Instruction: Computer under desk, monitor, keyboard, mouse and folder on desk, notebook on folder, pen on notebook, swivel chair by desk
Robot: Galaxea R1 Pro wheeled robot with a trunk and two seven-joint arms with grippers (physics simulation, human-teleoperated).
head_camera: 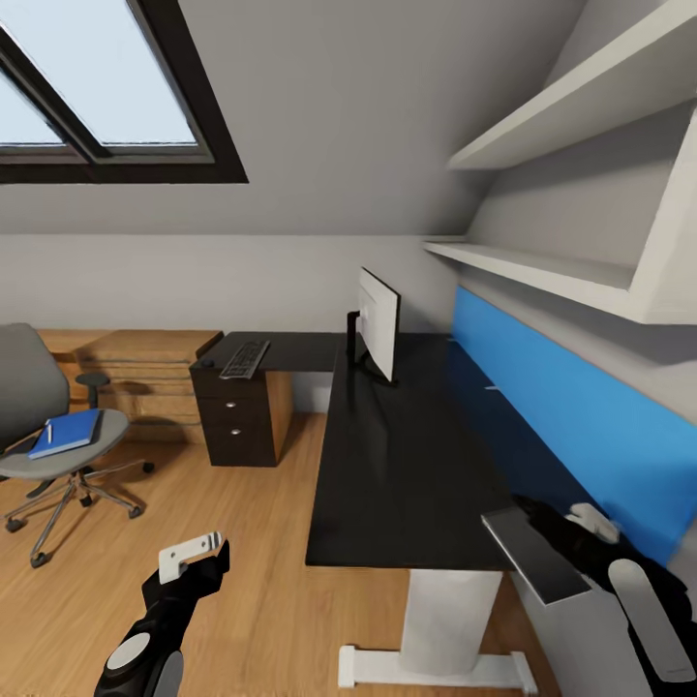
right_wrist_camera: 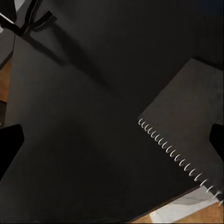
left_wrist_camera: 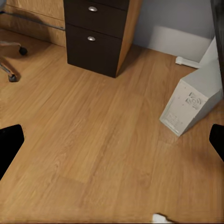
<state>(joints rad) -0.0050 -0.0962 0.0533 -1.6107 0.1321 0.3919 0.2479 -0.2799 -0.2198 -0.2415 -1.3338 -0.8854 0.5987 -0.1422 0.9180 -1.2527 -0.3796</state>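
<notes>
Right hand (head_camera: pixel 542 542) open near notebook (right_wrist_camera: pixel 186 130) | left hand (head_camera: pixel 194 557) seemingly open | folder (head_camera: pixel 66 433) on swivel chair (head_camera: pixel 29 387)

Swivel chair (head_camera: pixel 44 426) cut by frame edge; notebook (right_wrist_camera: pixel 189 140) cropped at border; right gripper's fingertips in view

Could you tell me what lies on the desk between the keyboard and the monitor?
Nothing: in the head view the desk top is bare between keyboard and monitor.
</notes>
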